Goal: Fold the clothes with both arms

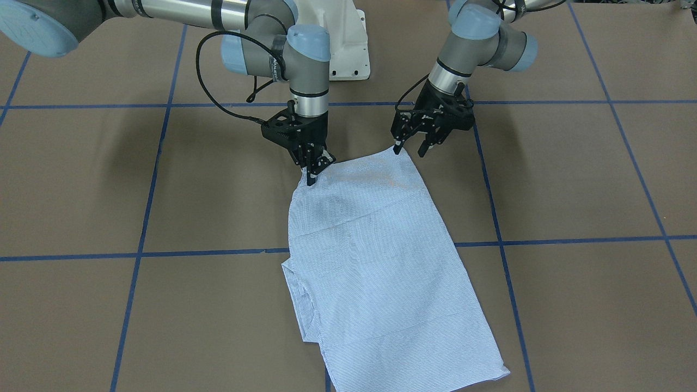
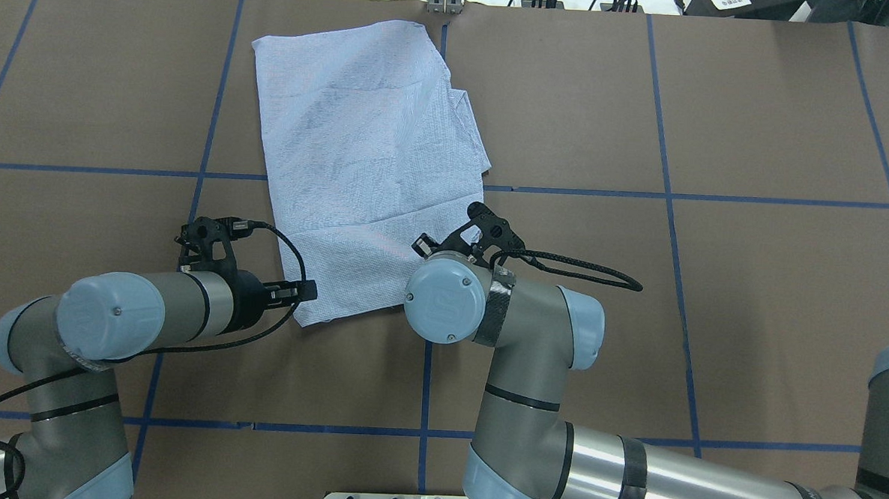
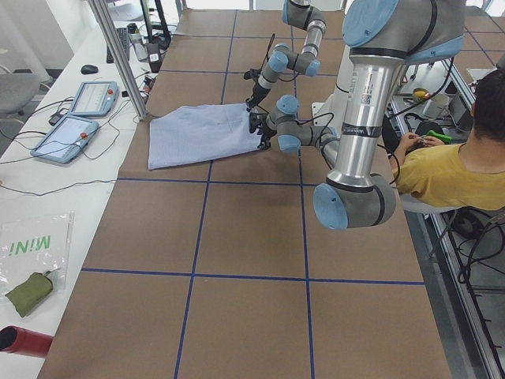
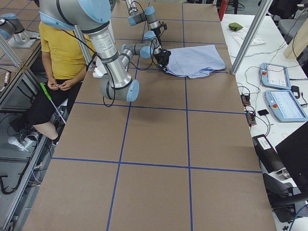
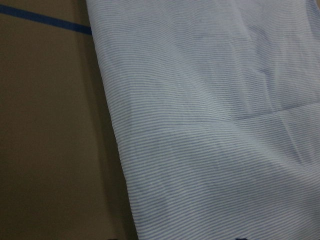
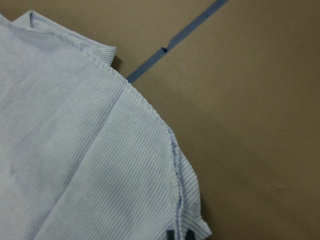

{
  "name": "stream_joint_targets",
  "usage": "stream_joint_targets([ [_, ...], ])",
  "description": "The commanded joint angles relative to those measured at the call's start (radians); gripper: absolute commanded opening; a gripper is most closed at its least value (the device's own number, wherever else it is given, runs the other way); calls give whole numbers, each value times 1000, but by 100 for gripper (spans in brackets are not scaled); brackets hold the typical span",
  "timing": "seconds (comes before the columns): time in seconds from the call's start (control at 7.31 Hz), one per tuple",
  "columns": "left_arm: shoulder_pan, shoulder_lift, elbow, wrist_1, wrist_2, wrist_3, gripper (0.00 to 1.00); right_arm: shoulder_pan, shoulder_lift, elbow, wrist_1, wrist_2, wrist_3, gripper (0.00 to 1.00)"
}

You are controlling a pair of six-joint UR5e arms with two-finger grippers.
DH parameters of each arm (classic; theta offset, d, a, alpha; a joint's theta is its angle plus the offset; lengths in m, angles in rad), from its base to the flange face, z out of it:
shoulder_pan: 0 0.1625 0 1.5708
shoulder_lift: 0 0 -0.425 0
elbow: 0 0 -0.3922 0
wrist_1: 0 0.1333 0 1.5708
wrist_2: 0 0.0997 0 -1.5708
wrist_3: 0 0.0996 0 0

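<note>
Overhead exterior view has the striped shirt point(image 2: 359, 141) already folded down to a long narrow panel. It lies on the brown table point(image 2: 750, 293) from about the middle out toward 12 o'clock, slightly skewed. Both arms are working the end nearest the robot.

The right gripper point(image 1: 312, 177) sits on the panel's 5 o'clock corner with its fingers pressed together on the cloth, so it looks like it has a pinch on the shirt. The left gripper point(image 1: 410, 151) is at the 7 o'clock corner, but its fingers are spread, with one tip just touching the edge and nothing clamped.

My guess is the step is grabbing both near corners to flip that end over toward 12 o'clock. To do it well, the left claw should catch every layer at its corner before closing. Then both should lift together, keep the edge taut between them, and land it square on the far hem so nothing twists.
</note>
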Motion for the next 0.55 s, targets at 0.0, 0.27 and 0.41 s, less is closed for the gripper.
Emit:
stream_joint_targets([
  [0.0,19,-17,23,9,2,-6,72,2,-1,3,0,0,-2,0],
  [0.27,22,-18,39,9,2,-6,71,2,-1,4,0,0,-4,0],
  [0.41,25,-18,39,9,2,-4,66,2,-1,4,0,0,-4,0],
])
